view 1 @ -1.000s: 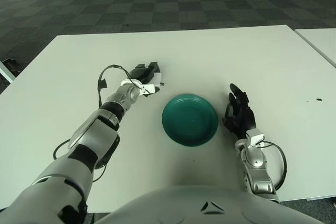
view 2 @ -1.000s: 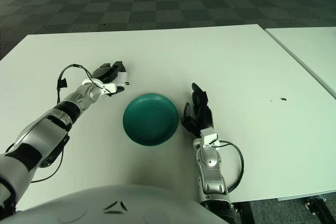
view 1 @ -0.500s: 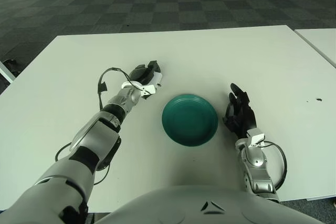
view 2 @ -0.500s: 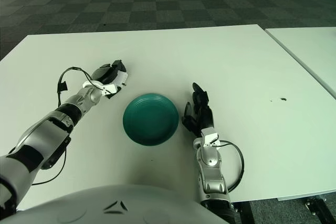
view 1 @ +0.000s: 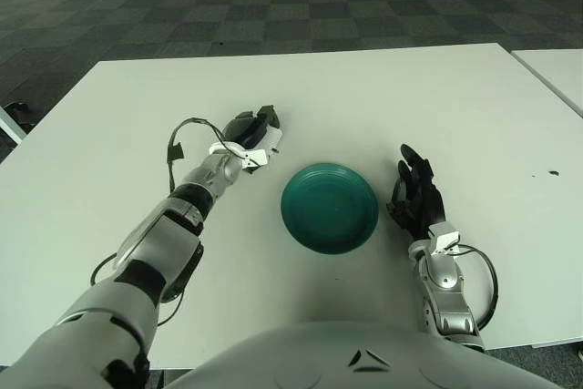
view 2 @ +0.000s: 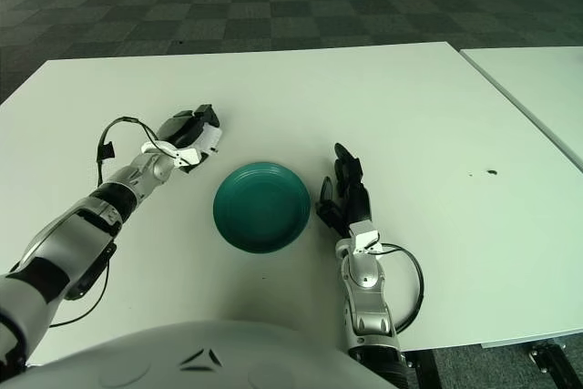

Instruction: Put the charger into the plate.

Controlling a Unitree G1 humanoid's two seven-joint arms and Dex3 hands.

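A round dark green plate (view 1: 329, 208) lies empty on the white table (view 1: 437, 107), near its middle. My left hand (view 1: 252, 130) is just beyond the plate's upper left rim, its dark fingers curled over a small white charger (view 1: 267, 141), which is partly hidden by them. It is low over the table, outside the plate. A black cable loops from that wrist. My right hand (view 1: 416, 193) hovers over the table right of the plate, fingers spread, holding nothing.
A second white table (view 1: 556, 70) stands at the right with a narrow gap between. A small dark mark (view 1: 553, 172) is on the table's right part. Checkered carpet lies beyond the far edge.
My left hand's fingers have curled tighter over the charger and the hand has shifted slightly away from the plate. The right hand has not moved.
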